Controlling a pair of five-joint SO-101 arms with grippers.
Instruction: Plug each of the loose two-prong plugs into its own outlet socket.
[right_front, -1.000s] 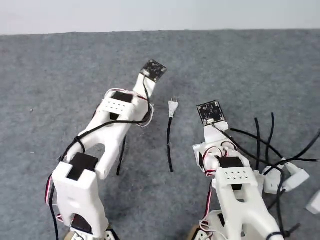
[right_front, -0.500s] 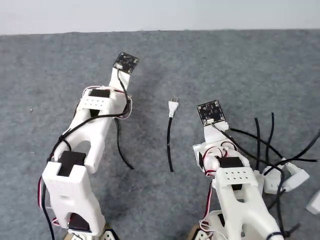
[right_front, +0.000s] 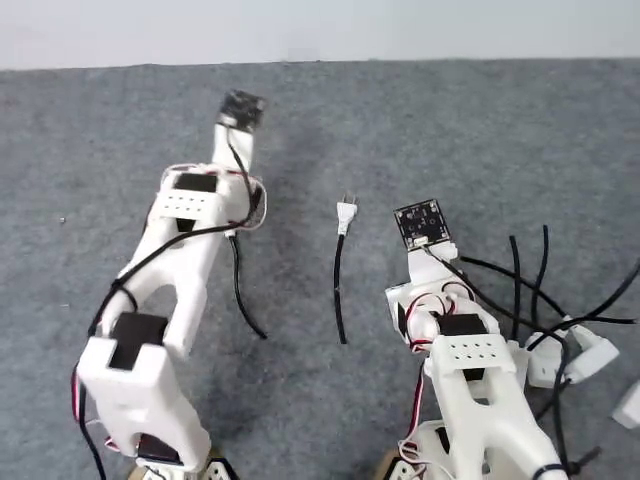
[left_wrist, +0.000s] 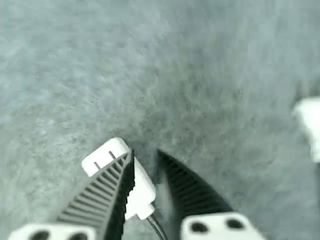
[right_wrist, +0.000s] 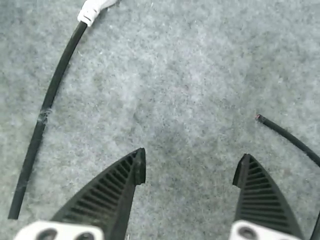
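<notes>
Right now your left gripper (left_wrist: 145, 156) is empty, with one finger (left_wrist: 100, 195) above a white two-slot outlet socket. Its black cord (right_front: 240, 290) is trailing down beside the left arm (right_front: 185, 250), left of centre in the high view. Your right gripper (right_wrist: 192, 157) is hanging with its fingers wide apart over bare grey carpet (right_wrist: 200, 75). A two-prong plug (right_front: 346, 213) is lying loose mid-frame between the two arms, its own lead (right_front: 338, 290) running toward the bottom edge. The other white outlet sockets (right_front: 585, 355) are sitting at the lower right among tangled black cables (right_front: 520, 270), well apart from the plug.
</notes>
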